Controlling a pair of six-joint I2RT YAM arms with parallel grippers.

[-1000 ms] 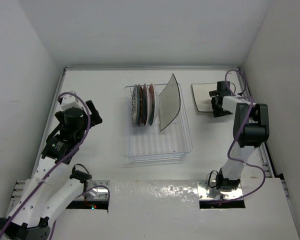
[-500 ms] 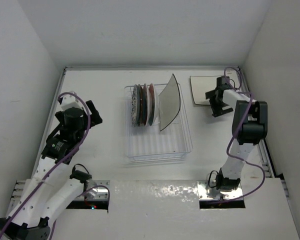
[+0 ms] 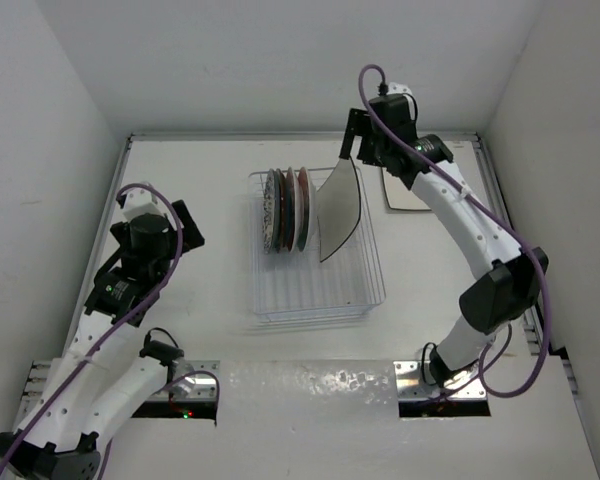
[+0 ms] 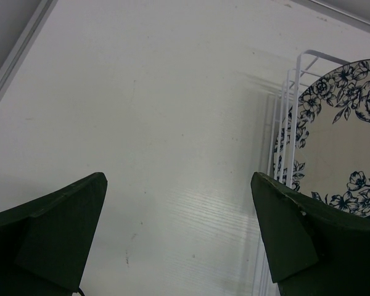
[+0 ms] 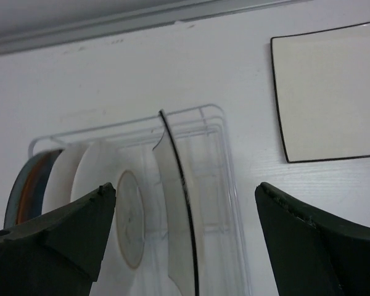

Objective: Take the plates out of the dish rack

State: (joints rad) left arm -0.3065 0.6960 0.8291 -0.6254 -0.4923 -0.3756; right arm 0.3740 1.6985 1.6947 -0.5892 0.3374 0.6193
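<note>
White desk seen from above carries the dish rack, several plates upright inside, another plate flat at its right; left wrist: left hand gaping, empty, beside the rack; right wrist: right hand gaping, empty, above it

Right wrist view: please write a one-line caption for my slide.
Open right gripper above the dish rack, upright square plate framed between its fingers; another square plate lies flat on the table.

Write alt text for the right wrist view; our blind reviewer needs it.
The open right tool hovers above a white wire dish rack holding an upright square white plate beside round plates. Another dark-rimmed square white plate lies flat on the white table.
</note>
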